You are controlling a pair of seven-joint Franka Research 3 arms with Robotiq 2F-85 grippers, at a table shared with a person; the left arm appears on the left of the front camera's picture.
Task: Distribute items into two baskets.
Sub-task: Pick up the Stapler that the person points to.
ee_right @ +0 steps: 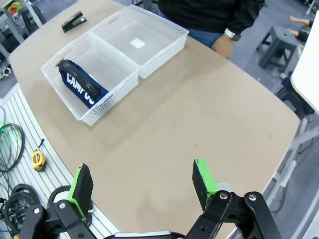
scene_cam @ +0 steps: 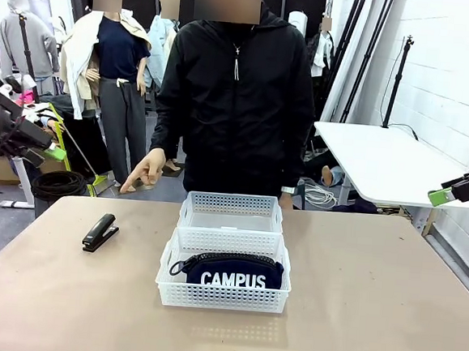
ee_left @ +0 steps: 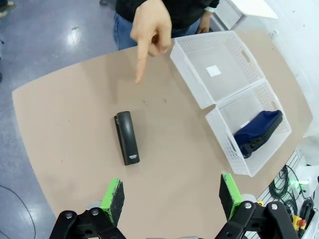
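Currently both pincers are wide open and empty. Left gripper (ee_left: 171, 194) hangs to the left of the stapler (ee_left: 127, 138), which lies on the table (ee_left: 65, 124), apart from both baskets. Right gripper (ee_right: 142, 181) over bare tabletop. Pouch (scene_cam: 231, 271) lies in near basket (scene_cam: 223, 298), far basket (scene_cam: 232, 201) touching it. Person's hand (ee_left: 152, 25) points downward near stapler.

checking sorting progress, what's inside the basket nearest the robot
The near basket holds the navy CAMPUS pouch, lying along its robot-side wall. Its floor behind the pouch looks bare. Whatever lies under the pouch is covered.
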